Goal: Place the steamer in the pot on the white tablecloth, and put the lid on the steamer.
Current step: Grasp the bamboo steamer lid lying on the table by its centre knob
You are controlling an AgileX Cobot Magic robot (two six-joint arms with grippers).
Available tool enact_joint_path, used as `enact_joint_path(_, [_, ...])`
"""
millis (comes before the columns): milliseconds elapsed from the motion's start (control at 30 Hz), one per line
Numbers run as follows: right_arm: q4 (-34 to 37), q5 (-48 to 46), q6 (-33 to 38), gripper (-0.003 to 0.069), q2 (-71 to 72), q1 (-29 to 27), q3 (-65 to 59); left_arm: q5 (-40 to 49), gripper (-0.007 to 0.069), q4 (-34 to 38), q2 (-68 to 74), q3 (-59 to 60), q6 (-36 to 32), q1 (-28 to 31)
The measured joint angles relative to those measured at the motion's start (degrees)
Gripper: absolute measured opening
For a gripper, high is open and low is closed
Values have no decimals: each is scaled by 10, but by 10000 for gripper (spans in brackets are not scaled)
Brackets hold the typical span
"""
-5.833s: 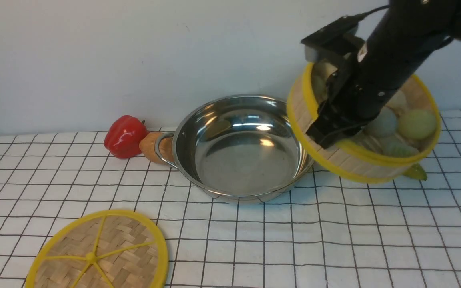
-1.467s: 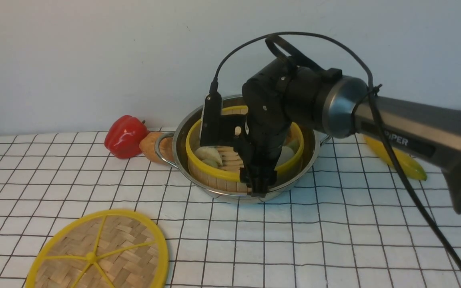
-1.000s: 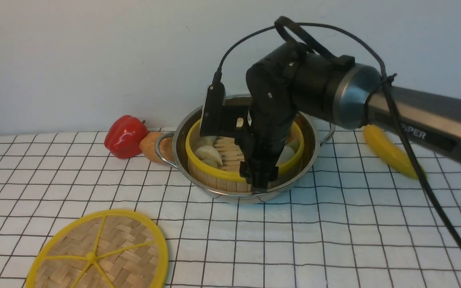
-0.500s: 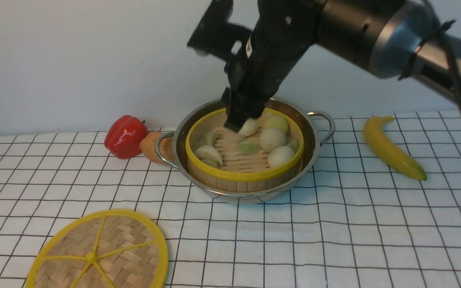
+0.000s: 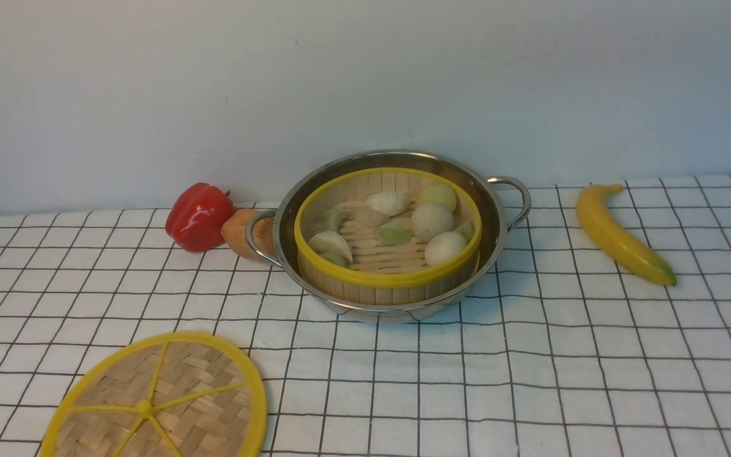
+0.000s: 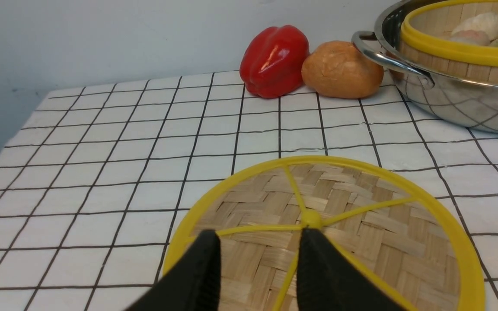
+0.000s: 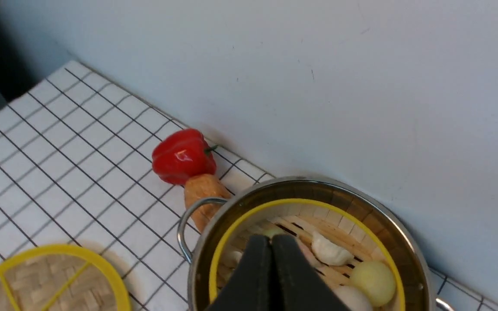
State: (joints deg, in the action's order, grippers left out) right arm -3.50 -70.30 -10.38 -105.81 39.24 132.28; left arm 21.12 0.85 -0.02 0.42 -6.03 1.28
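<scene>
Pulling away: right gripper (image 7: pixel 271 238) has let go, jaws closed and empty, steamer (image 5: pixel 391 292) sitting in the pot (image 5: pixel 392 312) just below it. Left gripper (image 6: pixel 260 242) is hovering part-open just short of the lid (image 6: pixel 383 233); lidding next.

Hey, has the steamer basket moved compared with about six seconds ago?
Yes. The steamer went left and down: it hung tilted in the air by the right side of the pot, and now it sits inside the pot.
</scene>
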Motion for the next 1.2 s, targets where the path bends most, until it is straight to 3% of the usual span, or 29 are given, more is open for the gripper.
enact_joint_path(167, [-2,0,-6,-8,7,0,1,0,243,0,0,0,0,0])
enact_joint_path(367, [-36,0,50,-4,35,0,-55,0,243,0,0,0,0,0])
enact_joint_path(533, [-31,28,48,-1,180,-34,-287,0,243,0,0,0,0,0])
enact_joint_path(667, [-17,128,31,0,286,-101,-466,0,243,0,0,0,0,0])
enact_joint_path(733, [-2,205,8,2,355,-168,-589,0,243,0,0,0,0,0])
enact_joint_path(767, [13,267,-11,4,412,-236,-699,0,243,0,0,0,0,0])
enact_joint_path(867, [31,351,-16,5,479,-309,-819,0,243,0,0,0,0,0])
enact_joint_path(900, [38,442,-15,8,541,-365,-921,0,243,0,0,0,0,0])
enact_joint_path(1100, [38,647,-11,19,744,-478,-1184,0,243,0,0,0,0,0])
enact_joint_path(1200, [40,679,-9,27,845,-496,-1270,0,243,0,0,0,0,0])
